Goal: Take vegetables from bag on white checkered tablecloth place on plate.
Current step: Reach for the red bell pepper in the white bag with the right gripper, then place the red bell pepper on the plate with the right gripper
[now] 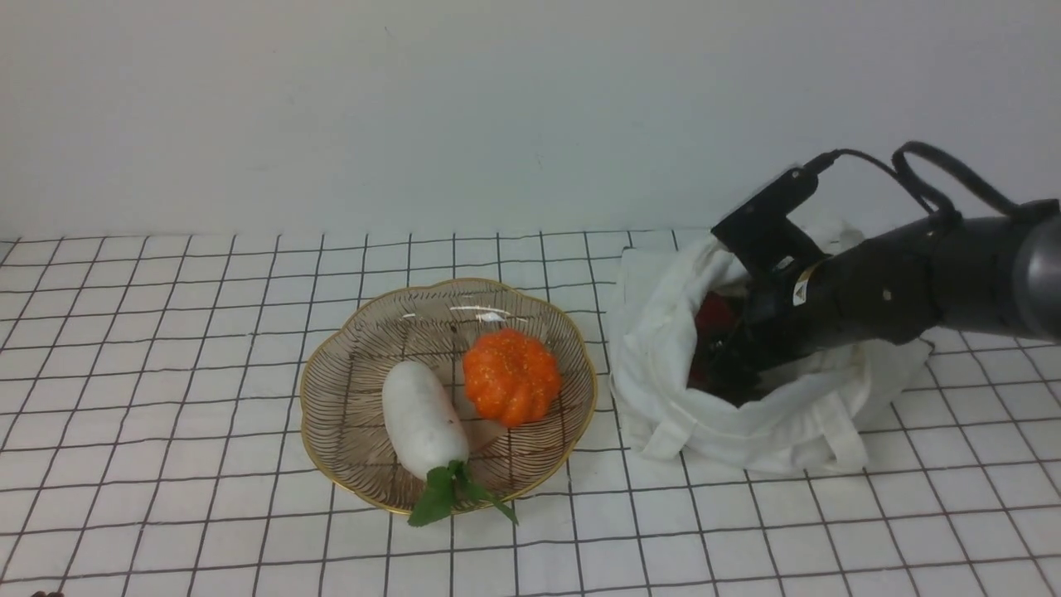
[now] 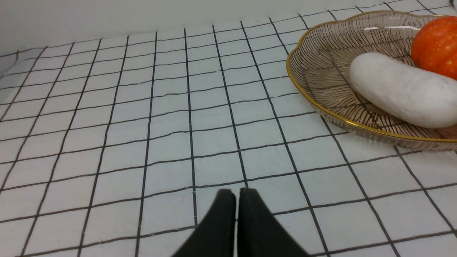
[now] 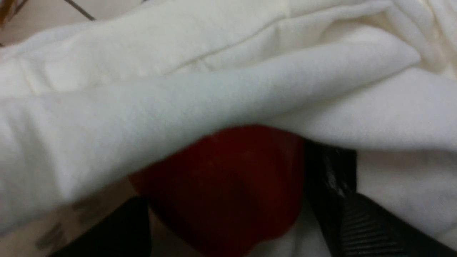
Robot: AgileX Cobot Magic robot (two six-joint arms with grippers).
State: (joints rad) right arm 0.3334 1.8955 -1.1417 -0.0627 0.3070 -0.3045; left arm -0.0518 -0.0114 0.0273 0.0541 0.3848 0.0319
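the right wrist view shows the right end effector released astride the red pepper in the bag; the left end effector is clenched.

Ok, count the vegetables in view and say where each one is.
3. A radish and a pumpkin lie on the plate; a pepper sits inside the bag, partly under its cloth. The bag may hide more.
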